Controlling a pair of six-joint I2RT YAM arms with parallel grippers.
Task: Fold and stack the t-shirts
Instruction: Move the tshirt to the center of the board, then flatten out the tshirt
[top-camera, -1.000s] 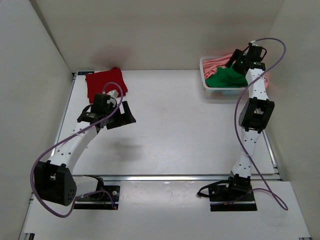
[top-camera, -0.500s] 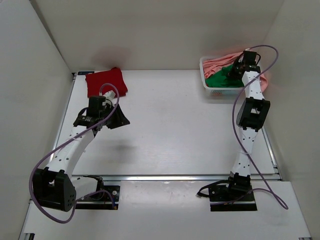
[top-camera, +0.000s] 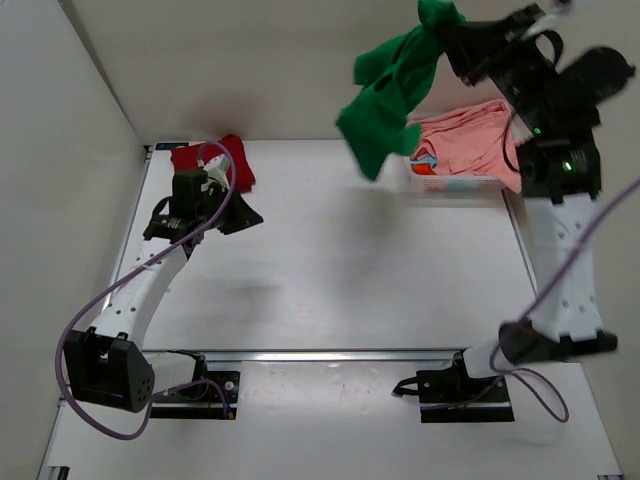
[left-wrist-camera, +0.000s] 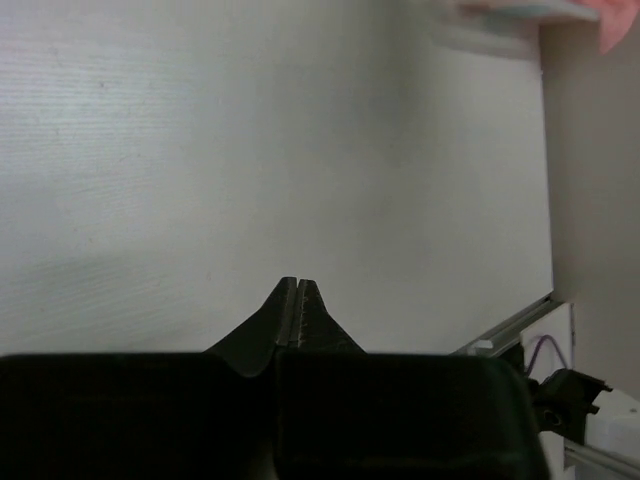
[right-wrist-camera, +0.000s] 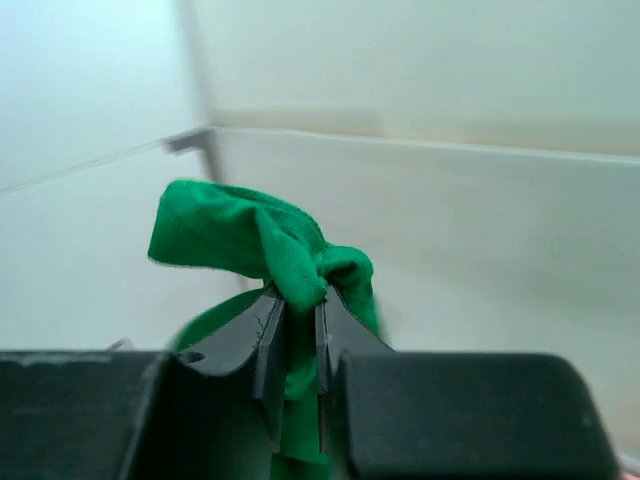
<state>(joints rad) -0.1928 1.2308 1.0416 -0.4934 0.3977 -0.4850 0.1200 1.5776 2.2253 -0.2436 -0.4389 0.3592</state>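
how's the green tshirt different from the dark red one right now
The bright green cloth t-shirt hangs in the air, pinched in the right gripper's jaws; the dark red cloth t-shirt lies on the white table, ungripped. The green one dangles long and crumpled; the red one is flat and compact. Both are plain, single-colour cloth.

Soft matt green t-shirt (top-camera: 388, 95) cloth
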